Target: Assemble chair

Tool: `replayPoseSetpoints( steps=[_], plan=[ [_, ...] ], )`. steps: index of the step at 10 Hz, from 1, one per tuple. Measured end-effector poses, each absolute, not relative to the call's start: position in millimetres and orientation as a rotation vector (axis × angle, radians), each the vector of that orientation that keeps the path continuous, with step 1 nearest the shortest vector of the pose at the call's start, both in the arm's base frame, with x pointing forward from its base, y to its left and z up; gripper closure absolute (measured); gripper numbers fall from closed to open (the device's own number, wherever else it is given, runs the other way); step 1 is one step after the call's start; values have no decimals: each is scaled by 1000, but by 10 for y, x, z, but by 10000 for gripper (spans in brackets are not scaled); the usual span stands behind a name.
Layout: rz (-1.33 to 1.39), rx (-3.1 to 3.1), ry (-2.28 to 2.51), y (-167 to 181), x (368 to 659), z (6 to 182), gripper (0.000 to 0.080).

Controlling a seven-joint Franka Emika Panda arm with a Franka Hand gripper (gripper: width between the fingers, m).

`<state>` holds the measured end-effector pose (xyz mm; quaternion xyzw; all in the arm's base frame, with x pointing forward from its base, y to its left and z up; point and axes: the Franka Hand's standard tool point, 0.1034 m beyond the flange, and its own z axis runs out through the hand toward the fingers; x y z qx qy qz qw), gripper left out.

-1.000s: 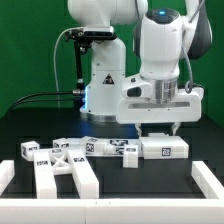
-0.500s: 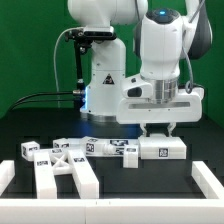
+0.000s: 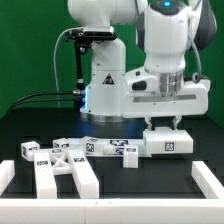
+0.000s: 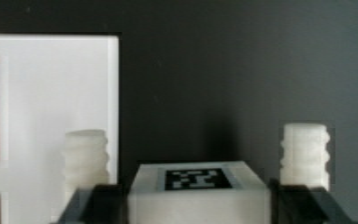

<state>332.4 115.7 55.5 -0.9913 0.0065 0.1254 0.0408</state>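
My gripper [image 3: 167,126] is shut on a chunky white chair block [image 3: 168,143] with a marker tag on its front, held just off the black table at the exterior view's right. In the wrist view the same block [image 4: 197,178] sits between the dark fingers [image 4: 105,203], with its tag facing up. Two ribbed white pegs [image 4: 87,155] [image 4: 304,150] stick out past it on either side. More white tagged chair pieces [image 3: 110,149] lie in a row at mid-table. A larger cross-braced frame piece [image 3: 62,170] lies at the front left.
A small tagged block [image 3: 28,151] lies at the far left. Low white rails [image 3: 207,178] edge the table front. The robot base [image 3: 100,75] stands behind, with a green backdrop. A flat white surface [image 4: 51,110] lies beside the held block in the wrist view.
The jaws closed on the block. The arm then rose and shifted a little toward the exterior view's right, taking the block with it.
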Motion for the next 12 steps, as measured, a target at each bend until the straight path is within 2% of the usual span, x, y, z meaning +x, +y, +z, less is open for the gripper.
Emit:
replayPoseSetpoints(
  steps=[2, 5, 9, 12],
  plan=[
    [384, -3029, 2, 1176, 3507, 731, 432],
    [396, -3049, -21, 1149, 3483, 684, 432],
    [393, -3075, -90, 1126, 4085, 814, 432],
    [406, -3089, 85, 1140, 4126, 780, 432]
  ],
)
